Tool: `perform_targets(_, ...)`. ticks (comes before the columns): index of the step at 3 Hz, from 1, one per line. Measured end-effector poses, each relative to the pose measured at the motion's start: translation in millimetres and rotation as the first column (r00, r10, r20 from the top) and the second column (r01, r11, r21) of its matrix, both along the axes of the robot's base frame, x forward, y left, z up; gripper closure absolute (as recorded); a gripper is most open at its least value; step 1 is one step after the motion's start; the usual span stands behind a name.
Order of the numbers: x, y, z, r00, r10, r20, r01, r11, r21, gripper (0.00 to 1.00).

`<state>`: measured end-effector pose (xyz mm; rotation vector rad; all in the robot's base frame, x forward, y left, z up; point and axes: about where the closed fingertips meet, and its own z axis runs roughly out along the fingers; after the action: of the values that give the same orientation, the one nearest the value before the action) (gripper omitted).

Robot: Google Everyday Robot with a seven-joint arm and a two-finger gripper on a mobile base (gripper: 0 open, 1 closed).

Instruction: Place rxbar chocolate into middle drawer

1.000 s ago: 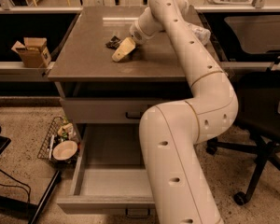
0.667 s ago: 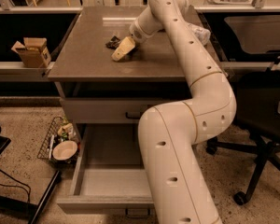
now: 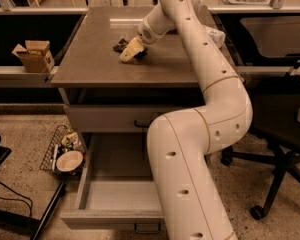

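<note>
- Gripper (image 3: 131,51): low over cabinet top (image 3: 85,59); rxbar chocolate (image 3: 121,45) between its fingers.
- Free room on top: 6 to 9 o'clock of gripper.
- Middle drawer (image 3: 110,215): stands open, left interior reachable from above.
- 1 obstacle over drawer: robot arm (image 3: 190,159), 3 o'clock side.
- Wire basket (image 3: 54,146): just beside drawer, 9 o'clock.
- Office chair (image 3: 285,134): beyond arm, 3 o'clock.

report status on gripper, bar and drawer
Gripper down on the brown tabletop, at the small dark-wrapped snack bar. Wide grey drawer open below, pale inside. Arm's own links overhang part of it.
</note>
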<state>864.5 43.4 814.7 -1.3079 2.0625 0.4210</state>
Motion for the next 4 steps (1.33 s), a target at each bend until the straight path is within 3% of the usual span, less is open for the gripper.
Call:
perform_targets(1,-4,1,4,1.0,0.0,0.0,0.0,1.0,0.0,1.0)
perform_targets(2,-4,1,4,1.0,0.0,0.0,0.0,1.0,0.0,1.0)
perform_targets(4,-21,-8,22,0.9972,0.074,0.012,-0.074,0.997,0.034,1.0)
